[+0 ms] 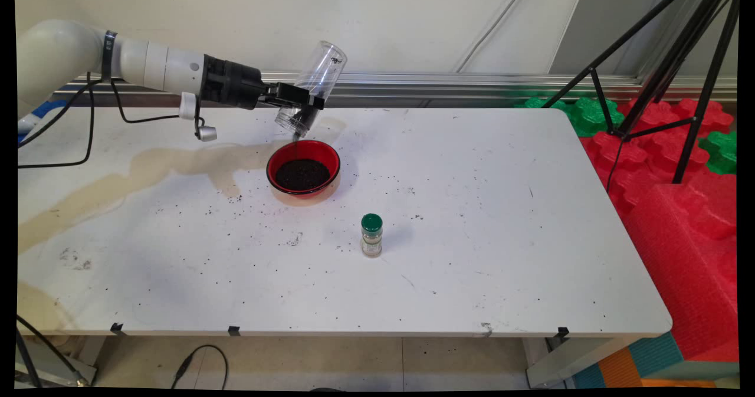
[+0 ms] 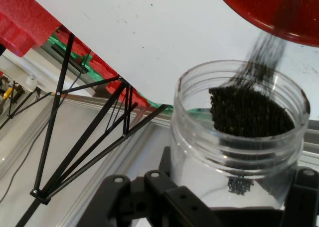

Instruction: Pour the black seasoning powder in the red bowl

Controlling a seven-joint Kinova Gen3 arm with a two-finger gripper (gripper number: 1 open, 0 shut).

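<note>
Main view: hand [image 1: 302,103] clamps tilted clear jar [image 1: 312,88], dark grains falling into red bowl [image 1: 303,168]

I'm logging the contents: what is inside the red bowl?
The red bowl holds a bed of dark granules, more streaming in from the tilted clear jar. The bowl's bottom is covered.

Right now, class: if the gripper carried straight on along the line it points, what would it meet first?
The gripper, shut on the tilted clear jar, points rightward across the table's far edge. Nothing appears in that line; the red bowl lies below it. Depth is unclear, so this is tentative.
</note>
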